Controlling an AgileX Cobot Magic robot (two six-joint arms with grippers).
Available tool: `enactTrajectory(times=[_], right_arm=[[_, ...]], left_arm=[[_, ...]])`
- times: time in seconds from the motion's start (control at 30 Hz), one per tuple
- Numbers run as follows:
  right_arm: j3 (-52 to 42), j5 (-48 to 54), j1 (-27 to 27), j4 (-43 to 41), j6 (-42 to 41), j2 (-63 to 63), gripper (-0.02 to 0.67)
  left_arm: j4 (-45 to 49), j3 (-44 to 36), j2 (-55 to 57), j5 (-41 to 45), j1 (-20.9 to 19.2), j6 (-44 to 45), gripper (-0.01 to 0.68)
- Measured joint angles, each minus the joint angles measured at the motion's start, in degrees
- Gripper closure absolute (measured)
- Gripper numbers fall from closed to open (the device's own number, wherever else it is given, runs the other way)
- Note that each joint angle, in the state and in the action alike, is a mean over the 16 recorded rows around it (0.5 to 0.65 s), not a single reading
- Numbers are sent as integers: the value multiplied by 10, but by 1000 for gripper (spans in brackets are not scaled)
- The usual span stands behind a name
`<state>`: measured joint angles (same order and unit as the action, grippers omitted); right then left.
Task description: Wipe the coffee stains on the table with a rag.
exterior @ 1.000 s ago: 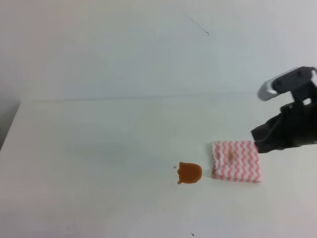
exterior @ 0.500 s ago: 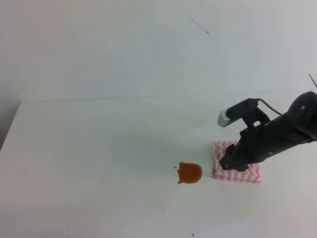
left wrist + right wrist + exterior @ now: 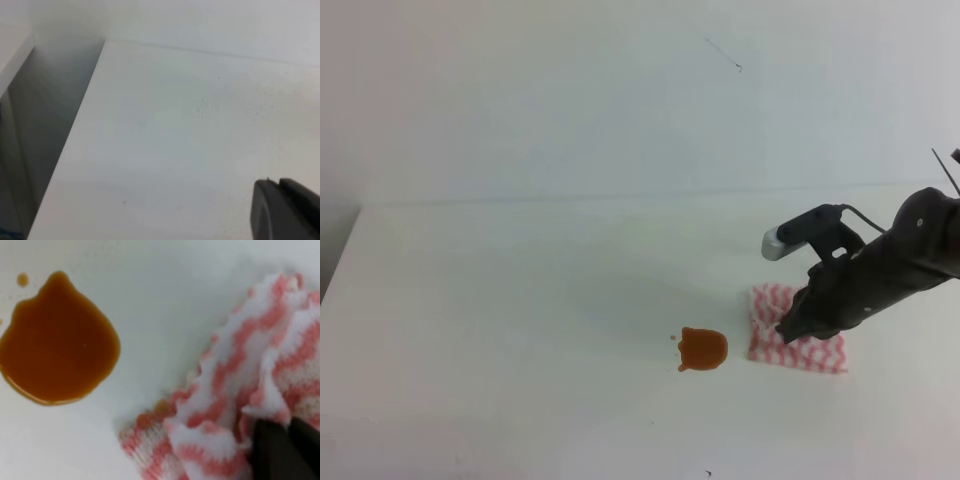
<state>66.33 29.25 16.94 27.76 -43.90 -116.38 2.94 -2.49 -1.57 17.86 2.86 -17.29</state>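
The coffee stains (image 3: 703,348) are one orange-brown glossy blotch on the white table (image 3: 520,300), with a tiny droplet at its left. Just right of it lies the pink-and-white zigzag rag (image 3: 820,352). My right gripper (image 3: 790,330) is down on the rag's middle. In the right wrist view the dark fingertips (image 3: 272,450) pinch a raised fold of the rag (image 3: 235,390), which is bunched up; the stain (image 3: 57,340) lies apart from the cloth's edge. My left gripper (image 3: 278,200) shows only as dark tips pressed together over bare table (image 3: 175,125).
A pale wall rises behind the table. The table's left edge (image 3: 75,135) drops into a dark gap. A few tiny dark specks dot the tabletop near the front (image 3: 709,472).
My right arm swung in from the right and came down onto the rag. Its jaws closed on the cloth, which has bunched up. The stain has not changed.
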Motion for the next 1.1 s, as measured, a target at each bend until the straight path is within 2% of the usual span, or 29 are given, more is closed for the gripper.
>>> enactTrajectory(times=[0.1, 0.2, 0.57, 0.7, 0.93, 1.1], right_arm=[[0, 5, 0, -4, 0, 7, 634], [0, 10, 0, -6, 0, 15, 587], [5, 18, 0, 1, 0, 56, 274], [6, 17, -1, -3, 6, 72, 199], [6, 22, -1, -32, 13, 81, 193], [5, 30, -1, -54, 18, 66, 217]], left_arm=[[0, 0, 0, 0, 0, 0, 672], [0, 0, 0, 0, 0, 0, 672], [0, 0, 0, 0, 0, 0, 673], [1, 0, 0, 0, 0, 0, 673], [2, 0, 0, 0, 0, 0, 673], [3, 0, 0, 0, 0, 0, 673]])
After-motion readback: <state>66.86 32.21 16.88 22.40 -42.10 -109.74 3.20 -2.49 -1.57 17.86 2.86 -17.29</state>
